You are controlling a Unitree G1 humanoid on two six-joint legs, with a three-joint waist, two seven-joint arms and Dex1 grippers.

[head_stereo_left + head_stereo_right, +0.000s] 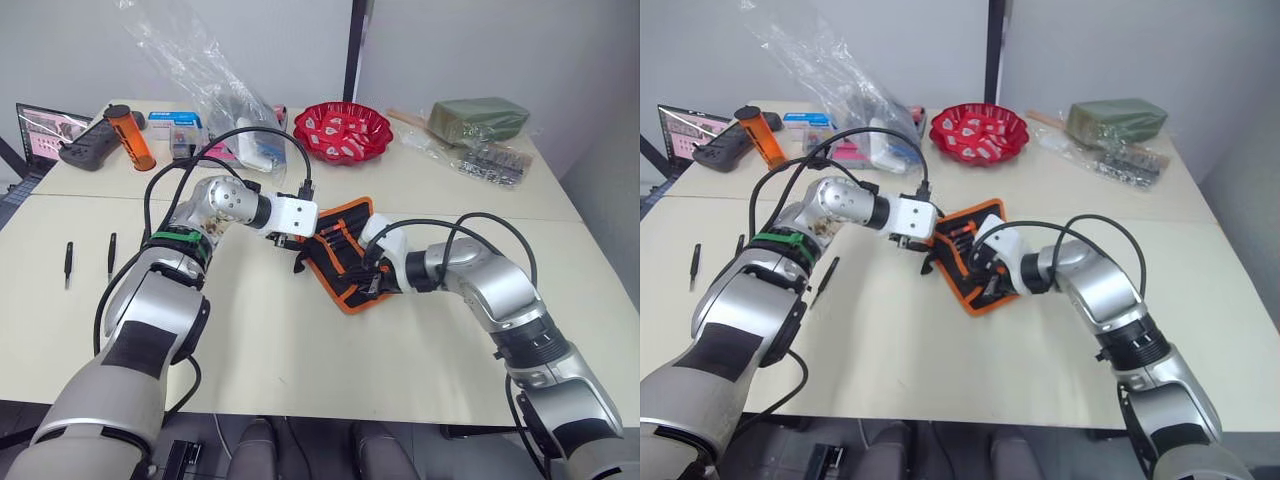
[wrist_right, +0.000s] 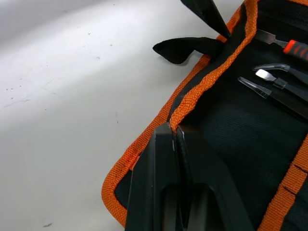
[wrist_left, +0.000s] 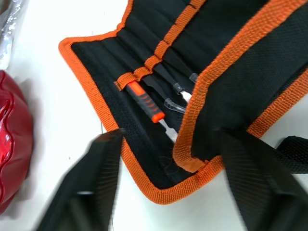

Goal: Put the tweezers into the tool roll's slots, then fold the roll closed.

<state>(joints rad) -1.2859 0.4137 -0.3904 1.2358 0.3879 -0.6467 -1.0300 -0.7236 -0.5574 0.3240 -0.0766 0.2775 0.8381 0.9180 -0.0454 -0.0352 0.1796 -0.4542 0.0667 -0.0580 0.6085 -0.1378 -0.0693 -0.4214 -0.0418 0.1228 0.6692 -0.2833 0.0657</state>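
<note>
- Your tool roll [image 1: 338,255] lies open near the middle of the table [image 1: 300,340], between both arms, with one flap partly folded over.
- Your right gripper [image 2: 174,137] is pinched closed on the roll's orange-trimmed flap edge.
- Your left gripper [image 3: 168,183] hangs spread wide over the roll's corner, holding nothing.
- You have 3 tweezers [image 1: 111,256] lying on the table's left side.
- Clear-tipped tools sit in the slots [image 3: 159,53].

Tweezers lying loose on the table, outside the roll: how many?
3: two side by side near the table's left edge, a third nearer the roll. The arms may hide more.
</note>
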